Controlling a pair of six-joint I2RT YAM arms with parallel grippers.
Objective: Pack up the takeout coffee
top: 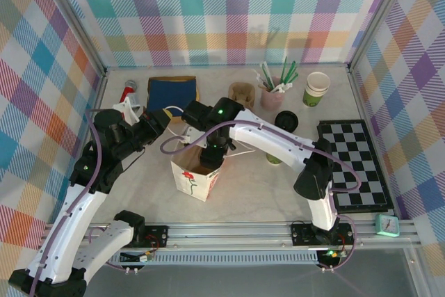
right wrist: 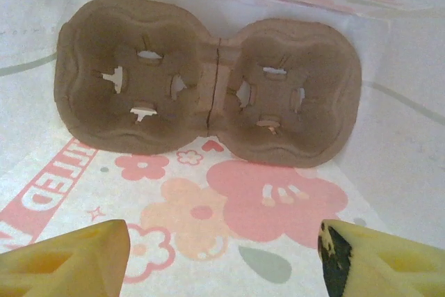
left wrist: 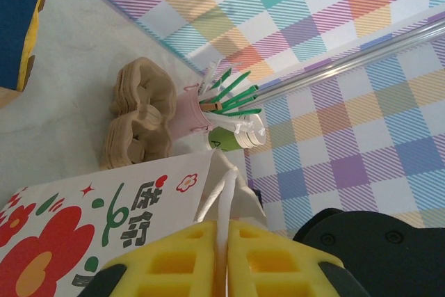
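Top view, near: a white paper bag with a red flower stands open on the table, close to the middle.
Right gripper: it is down inside the bag. Its yellow fingers are wide apart and hold nothing.
Inside the bag: a brown cup carrier lies flat, just past the fingers and not touching them.
Left gripper: it is at the far left side of the bag. Its yellow fingers are pinched tight on the white bag handle.
Green bit: it peeks out on the near side of the right arm. It is part of the takeout coffee's body.
Takeout coffee: it stands on the table, right of the bag and well apart from it, just past the right arm. Its black lid is on top. The arm hides most of its body.
Right side: a black and white checkered board lies flat.
Far row: a pile of brown carriers, a pink cup of green straws and a stack of green and white cups stand near the far wall.
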